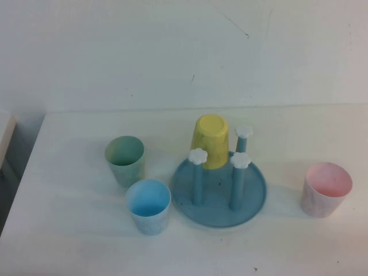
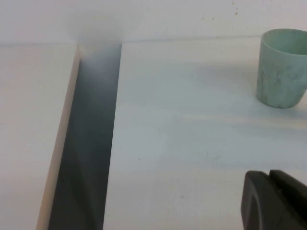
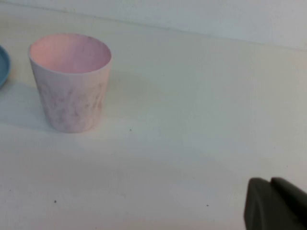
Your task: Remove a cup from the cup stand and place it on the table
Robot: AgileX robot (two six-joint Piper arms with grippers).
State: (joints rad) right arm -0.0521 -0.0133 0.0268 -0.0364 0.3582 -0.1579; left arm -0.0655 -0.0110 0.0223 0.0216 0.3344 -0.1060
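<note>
The yellow cup [image 1: 210, 140] sits upside down over a back peg of the blue cup stand [image 1: 253, 195] in the middle of the white table [image 1: 75, 230]. Three other pegs with white flower caps stand bare. Neither arm shows in the high view. My left gripper [image 2: 269, 179] is shut and empty, over the table's left part, near the green cup. My right gripper [image 3: 271, 184] is shut and empty, over the table's right part, near the pink cup. Both are far from the stand.
A green cup [image 1: 125, 159] and a light blue cup [image 1: 148, 206] stand upright left of the stand; the green cup also shows in the left wrist view [image 2: 283, 67]. A pink cup [image 1: 326, 188] stands upright at the right. A dark gap [image 2: 86, 143] runs along the table's left edge.
</note>
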